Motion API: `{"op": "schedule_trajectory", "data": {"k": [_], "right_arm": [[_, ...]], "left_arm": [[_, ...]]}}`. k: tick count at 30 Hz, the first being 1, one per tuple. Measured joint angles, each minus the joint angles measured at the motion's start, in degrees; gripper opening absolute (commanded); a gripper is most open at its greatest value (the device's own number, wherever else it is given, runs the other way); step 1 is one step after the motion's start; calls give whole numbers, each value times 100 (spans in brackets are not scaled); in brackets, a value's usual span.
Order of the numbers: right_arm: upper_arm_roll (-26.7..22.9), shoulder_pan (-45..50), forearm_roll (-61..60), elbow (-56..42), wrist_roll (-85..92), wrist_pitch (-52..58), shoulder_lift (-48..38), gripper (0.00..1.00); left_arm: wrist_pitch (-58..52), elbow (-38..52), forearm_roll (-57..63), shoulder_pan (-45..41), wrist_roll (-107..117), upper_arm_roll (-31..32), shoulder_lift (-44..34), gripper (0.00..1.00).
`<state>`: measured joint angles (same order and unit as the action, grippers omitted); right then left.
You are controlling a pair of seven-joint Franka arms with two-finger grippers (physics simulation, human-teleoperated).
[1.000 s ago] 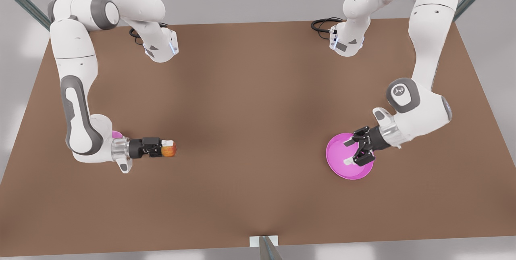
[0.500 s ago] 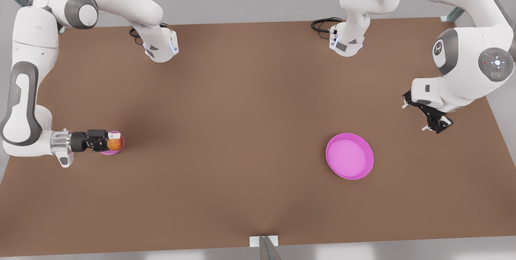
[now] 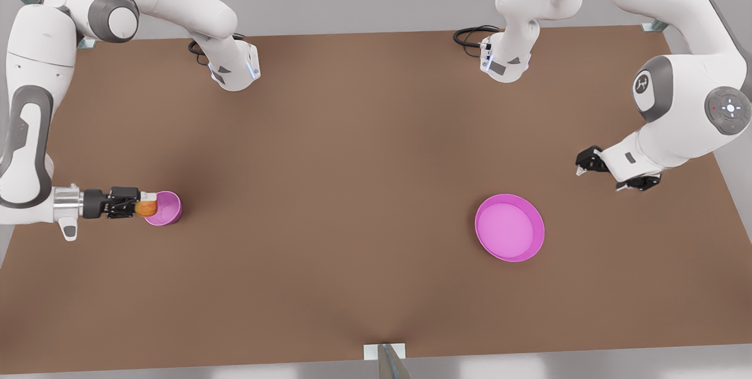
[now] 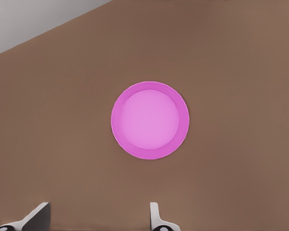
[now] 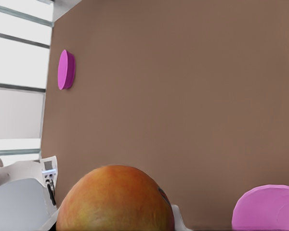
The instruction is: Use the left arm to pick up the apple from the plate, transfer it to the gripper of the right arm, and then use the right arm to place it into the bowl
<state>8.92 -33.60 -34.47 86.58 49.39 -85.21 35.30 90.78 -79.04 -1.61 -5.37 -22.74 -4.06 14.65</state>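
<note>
The red-orange apple [image 3: 145,208] is held in my right gripper [image 3: 147,207], which is shut on it at the front view's left. It sits at the left rim of the small deep pink bowl [image 3: 166,208]. In the right wrist view the apple [image 5: 115,199] looms close, with the bowl [image 5: 267,208] off to one side and the plate [image 5: 66,70] far away. The wide pink plate [image 3: 509,227] lies bare at the front view's right. My left gripper [image 3: 600,180] hovers open beyond it, looking down on the plate [image 4: 150,120] past its white fingertips [image 4: 155,214].
The brown table [image 3: 352,161] is bare between the bowl and the plate. Both arm bases [image 3: 235,70] [image 3: 505,61] stand at the back edge with black cables. A small white bracket [image 3: 385,351] sits at the front edge.
My right gripper carried the apple toward the front view's left, past the bowl's middle to its left rim. My left gripper left the plate and drew away to the right.
</note>
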Motion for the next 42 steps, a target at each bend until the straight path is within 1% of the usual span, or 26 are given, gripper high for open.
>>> {"op": "schedule_trajectory", "data": {"k": [9, 13, 23, 24, 25, 26, 27, 31, 33, 34, 35, 36, 38, 39, 41, 42], "right_arm": [[-24, 50, 709, 9, -76, -565, 15, 74], [-25, 38, 1083, 28, -147, -779, 161, 74], [-2, 212, 1699, 398, -423, -1191, 229, 75], [2, 212, 1722, 419, -447, -1218, 234, 77], [3, 209, 1740, 434, -470, -1242, 249, 83], [3, 207, 1756, 445, -491, -1263, 258, 97], [3, 206, 1768, 451, -512, -1284, 263, 100], [4, 205, 1830, 444, -584, -1348, 265, 100], [59, 207, 1886, 273, -621, -1362, 212, 100], [168, 209, 1949, 114, -651, -1362, 110, 100], [378, 209, 2069, 12, -703, -1360, -125, 100], [800, 197, 2335, -171, -798, -1349, -444, 100], [2015, 213, 3189, -651, -1117, -1221, -990, 100], [2591, 227, 3616, -835, -1319, -1131, -1114, 100], [3500, 233, 4301, -1005, -1776, -972, -1283, 100], [3803, 239, 4565, -1037, -2004, -901, -1329, 100]], "left_arm": [[9, -9, -24, 6, 1045, -2, 1, 100], [12, -9, -26, 15, 1367, -6, 1, 100], [19, -9, -27, 12, 1917, -3, 9, 100], [19, -9, -27, 10, 1958, -4, 9, 100], [19, -9, -27, 9, 1996, -5, 9, 100], [19, -9, -27, 10, 2032, -5, 9, 100], [19, -9, -27, 10, 2066, -5, 9, 100], [20, -9, -27, 9, 2184, -5, 9, 100], [20, -9, -27, 9, 2235, -6, 5, 100], [17, -9, -25, 11, 2259, -3, -8, 100], [15, -5, -22, 8, 2280, -1, -17, 100], [14, -6, -24, 7, 2301, -1, -21, 100], [10, -3, -25, 0, 2339, 1, -34, 100], [5, -2, -26, -4, 2356, 2, -51, 100], [-1, 0, -26, -8, 2388, 2, -65, 100], [-4, 0, -26, -7, 2403, 2, -72, 100]]}}
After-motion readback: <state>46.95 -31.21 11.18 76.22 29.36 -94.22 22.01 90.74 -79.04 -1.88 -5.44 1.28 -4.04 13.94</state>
